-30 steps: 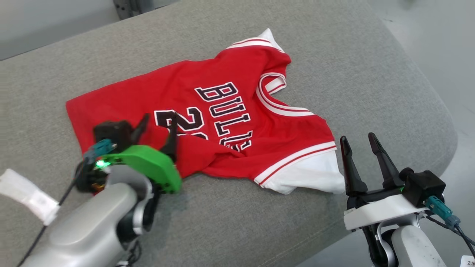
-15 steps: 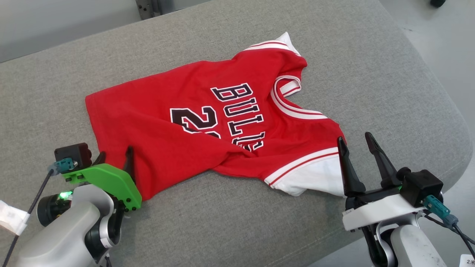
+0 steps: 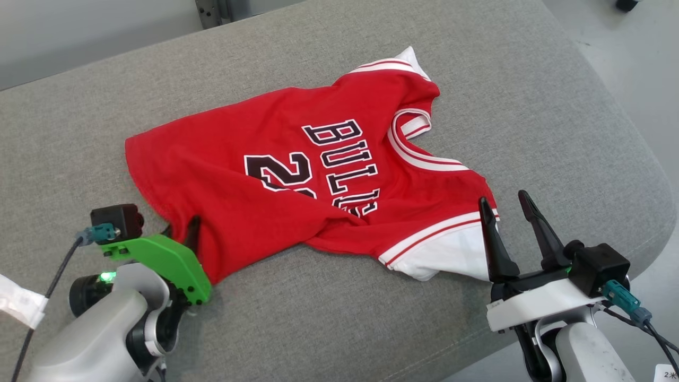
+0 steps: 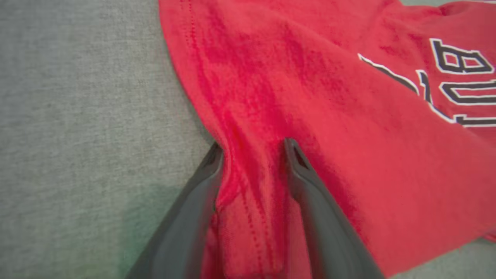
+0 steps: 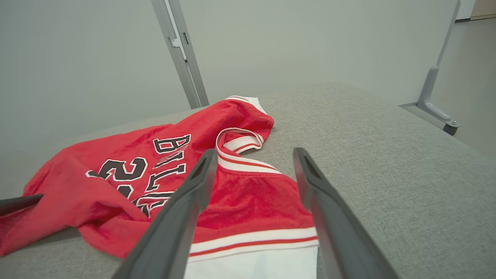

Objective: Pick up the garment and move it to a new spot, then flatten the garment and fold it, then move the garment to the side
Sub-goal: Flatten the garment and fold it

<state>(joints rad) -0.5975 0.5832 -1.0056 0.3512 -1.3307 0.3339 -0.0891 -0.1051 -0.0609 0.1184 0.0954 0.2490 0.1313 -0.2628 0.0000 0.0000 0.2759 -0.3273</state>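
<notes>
Roughly: left gripper (image 4: 252, 147) fingers are partly apart, straddling the hem of the red Bulls jersey (image 4: 341, 128). A ridge of cloth is bunched between them and touches both. Can't tell if it is truly pinched. Creases fan away from that ridge, and a stitched hem line runs down between the fingers. The fingers are dark, smooth and tapered.

Right gripper (image 5: 254, 152) fingers are spread wide with nothing between them. They hover just over the near white sleeve (image 5: 248, 267) without touching it. Beyond their tips is the red shoulder, then the white-and-red striped V-neck band (image 5: 237, 144).

The jersey is soft knit. It lies front up, mostly spread, with a diagonal fold across the lower body. Black block lettering (image 3: 344, 162) with a white outline sits beyond and to the right of the left fingers; the number beside it is partly folded under. The far sleeve is tucked and shows a white edge.

Under everything is a grey cushion (image 3: 536, 106) of coarse woven fabric, with rounded edges. Past it stand a pale grey wall panel (image 5: 89, 58), a metal post (image 5: 182, 54) and a metal foot bracket (image 5: 436, 106). Pale floor (image 3: 631, 58) is on the right.
</notes>
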